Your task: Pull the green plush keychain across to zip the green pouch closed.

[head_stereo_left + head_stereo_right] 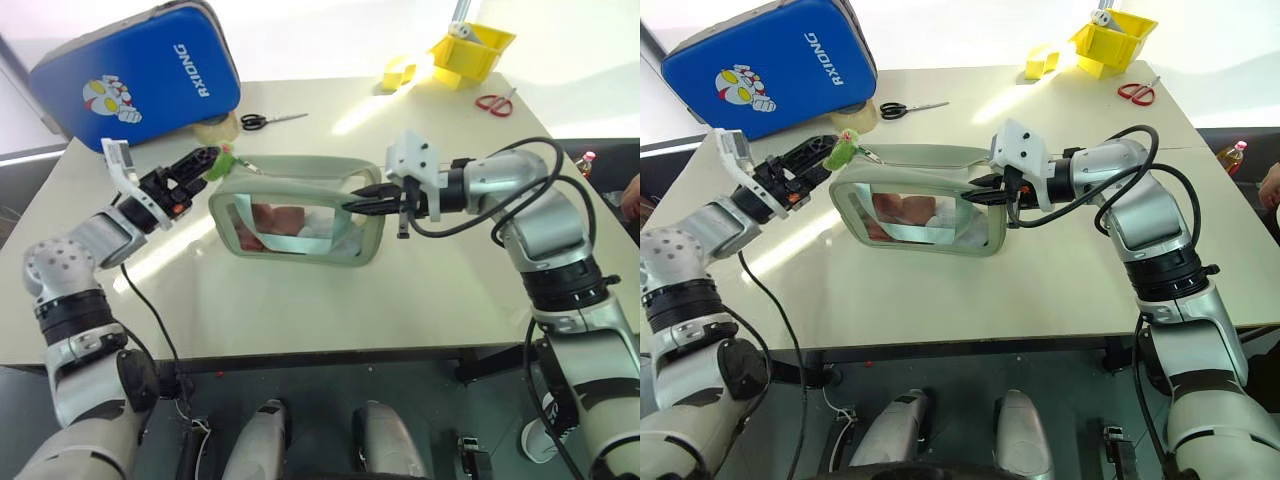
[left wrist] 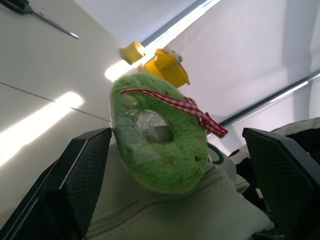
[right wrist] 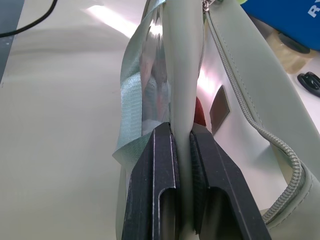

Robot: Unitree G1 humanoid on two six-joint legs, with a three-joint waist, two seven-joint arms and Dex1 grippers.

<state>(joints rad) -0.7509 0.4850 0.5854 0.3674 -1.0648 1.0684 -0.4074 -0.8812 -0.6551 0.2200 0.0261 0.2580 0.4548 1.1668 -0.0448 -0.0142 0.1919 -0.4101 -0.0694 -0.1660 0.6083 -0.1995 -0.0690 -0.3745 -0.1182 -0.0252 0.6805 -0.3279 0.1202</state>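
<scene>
One green pouch (image 1: 300,215) lies mid-worktop (image 1: 300,300); its one green plush keychain (image 1: 222,160) sits at its left end between the wide-spread left claw (image 1: 207,163). The right claw (image 1: 358,203) pinches the pouch's right edge. Two scissors (image 1: 270,120) lie behind.

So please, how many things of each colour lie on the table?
Green: 2, the green pouch and the green plush keychain
Blue: 1, hard case
Yellow: 2, bin and small yellow thing
Scissors: 2, black-handled and red-handled
Tan: 1, tape roll
Total: 8
</scene>
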